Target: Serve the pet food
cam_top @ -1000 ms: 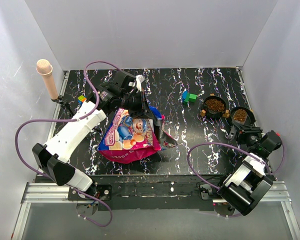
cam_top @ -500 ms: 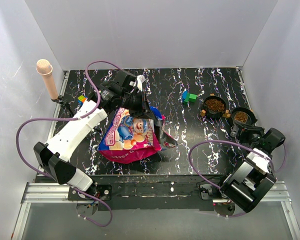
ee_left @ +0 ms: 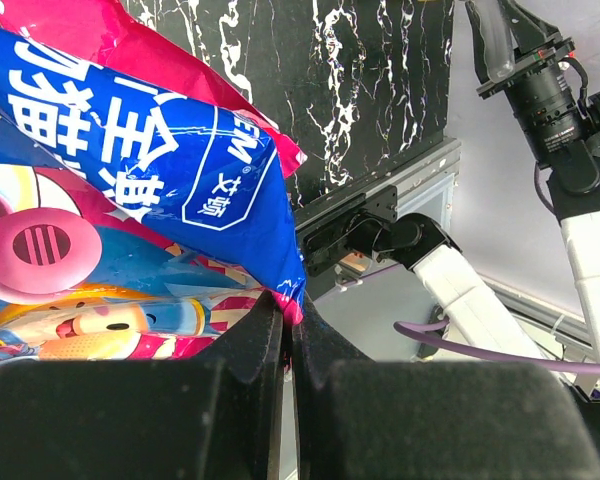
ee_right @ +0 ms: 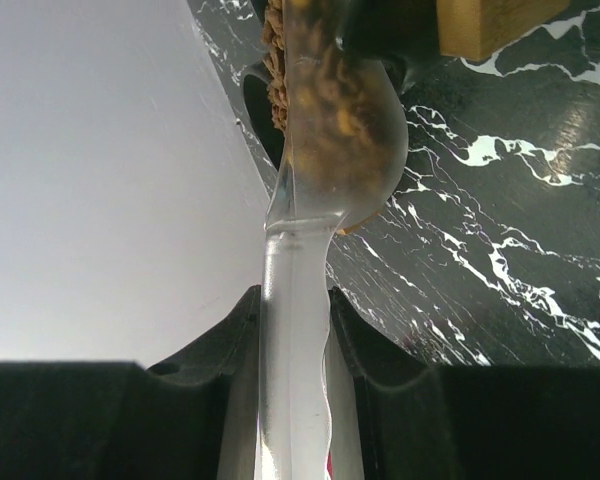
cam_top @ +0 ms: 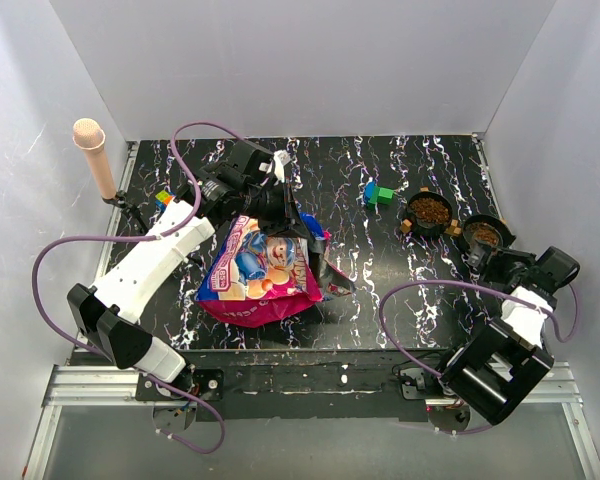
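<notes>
The pink-and-blue pet food bag (cam_top: 260, 270) lies on the black marbled table, left of centre. My left gripper (cam_top: 284, 208) is shut on the bag's top edge; in the left wrist view its jaws (ee_left: 292, 302) pinch a corner of the bag (ee_left: 130, 200). My right gripper (cam_top: 488, 256) is shut on the handle of a clear plastic scoop (ee_right: 332, 130) loaded with brown kibble (ee_right: 325, 90). The scoop sits at the right black bowl (cam_top: 483, 235), which holds kibble. A second bowl (cam_top: 431, 210) to its left also holds kibble.
Blue and green toy blocks (cam_top: 377, 192) lie left of the bowls, and a small coloured block (cam_top: 163, 197) sits at the far left. A pink-tipped post (cam_top: 93, 152) stands at the back left corner. White walls enclose the table, the right one close to my right arm.
My right wrist has swung out to the right, turning the scoop at the right bowl. The left arm and the bag have not moved.
</notes>
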Controlling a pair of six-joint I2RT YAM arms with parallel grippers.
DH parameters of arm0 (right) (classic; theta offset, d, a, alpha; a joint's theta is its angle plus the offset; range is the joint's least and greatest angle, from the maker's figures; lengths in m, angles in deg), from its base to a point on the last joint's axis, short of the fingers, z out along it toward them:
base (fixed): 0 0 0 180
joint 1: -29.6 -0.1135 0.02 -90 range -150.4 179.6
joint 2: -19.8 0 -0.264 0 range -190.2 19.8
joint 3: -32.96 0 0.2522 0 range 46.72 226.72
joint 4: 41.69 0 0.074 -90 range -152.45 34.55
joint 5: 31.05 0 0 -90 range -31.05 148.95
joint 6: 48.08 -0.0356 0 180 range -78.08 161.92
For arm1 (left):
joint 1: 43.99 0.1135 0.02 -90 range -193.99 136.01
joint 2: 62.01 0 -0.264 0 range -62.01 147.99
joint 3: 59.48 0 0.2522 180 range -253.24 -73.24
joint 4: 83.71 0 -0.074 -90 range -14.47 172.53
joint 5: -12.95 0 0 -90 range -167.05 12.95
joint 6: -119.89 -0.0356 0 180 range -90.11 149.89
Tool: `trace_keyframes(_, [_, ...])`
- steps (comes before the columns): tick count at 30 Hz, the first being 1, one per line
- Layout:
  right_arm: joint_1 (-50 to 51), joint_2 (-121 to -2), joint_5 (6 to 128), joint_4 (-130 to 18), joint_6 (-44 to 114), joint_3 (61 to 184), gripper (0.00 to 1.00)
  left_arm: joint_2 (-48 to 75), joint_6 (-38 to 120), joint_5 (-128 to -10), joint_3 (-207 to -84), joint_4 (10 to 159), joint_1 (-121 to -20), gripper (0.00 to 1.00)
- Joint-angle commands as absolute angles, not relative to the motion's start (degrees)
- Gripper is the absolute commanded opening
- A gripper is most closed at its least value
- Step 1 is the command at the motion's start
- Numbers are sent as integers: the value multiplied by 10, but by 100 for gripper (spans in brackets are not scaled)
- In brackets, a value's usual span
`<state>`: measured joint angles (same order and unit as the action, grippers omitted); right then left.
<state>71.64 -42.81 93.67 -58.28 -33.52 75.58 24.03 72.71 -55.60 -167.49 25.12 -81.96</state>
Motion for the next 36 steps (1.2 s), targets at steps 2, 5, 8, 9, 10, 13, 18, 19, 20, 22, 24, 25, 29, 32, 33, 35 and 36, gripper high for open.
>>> trace_keyframes(2, [721, -437, 893, -676, -355, 818, 1, 208, 750, -503, -1698, 337, -820, 0])
trace_keyframes(5, [721, -444, 880, -728, -355, 848, 1, 206, 753, -507, -1696, 338, -820, 0])
trace_keyframes(8, [721, -450, 869, -764, -369, 872, 1, 203, 757, -511, -1693, 342, -820, 0])
trace_keyframes(9, [721, -452, 865, -780, -371, 887, 1, 199, 758, -511, -1690, 344, -820, 0])
trace_keyframes(10, [721, -458, 862, -794, -371, 897, 1, 197, 762, -513, -1688, 346, -820, 0])
trace_keyframes(13, [721, -483, 870, -821, -374, 921, 1, 192, 768, -515, -1679, 352, -820, 0])
trace_keyframes(18, [720, -509, 865, -900, -371, 967, 1, 186, 779, -519, -1668, 360, -820, 0])
trace_keyframes(19, [720, -511, 862, -917, -373, 979, 1, 185, 781, -519, -1668, 362, -820, 0])
trace_keyframes(20, [720, -514, 864, -928, -376, 987, 1, 186, 784, -520, -1667, 364, -820, 0])
trace_keyframes(22, [715, -520, 860, -963, -382, 1008, 1, 185, 789, -521, -1666, 366, -820, 0])
trace_keyframes(24, [711, -523, 857, -996, -390, 1030, 1, 184, 795, -522, -1661, 366, -820, 0])
trace_keyframes(25, [710, -518, 854, -1007, -396, 1036, 1, 184, 797, -524, -1660, 365, -820, 0])
trace_keyframes(29, [707, -507, 855, -1030, -416, 1057, 1, 181, 809, -527, -1646, 356, -820, 0])
trace_keyframes(32, [706, -504, 853, -1054, -418, 1074, 1, 170, 822, -531, -1629, 361, -820, 0])
trace_keyframes(33, [706, -503, 852, -1055, -418, 1075, 1, 169, 824, -531, -1626, 364, -820, 0])
trace_keyframes(35, [706, -502, 864, -1047, -419, 1070, 1, 166, 827, -534, -1624, 364, -820, 0])
trace_keyframes(36, [706, -503, 870, -1044, -418, 1069, 1, 165, 827, -536, -1623, 363, -820, 0])
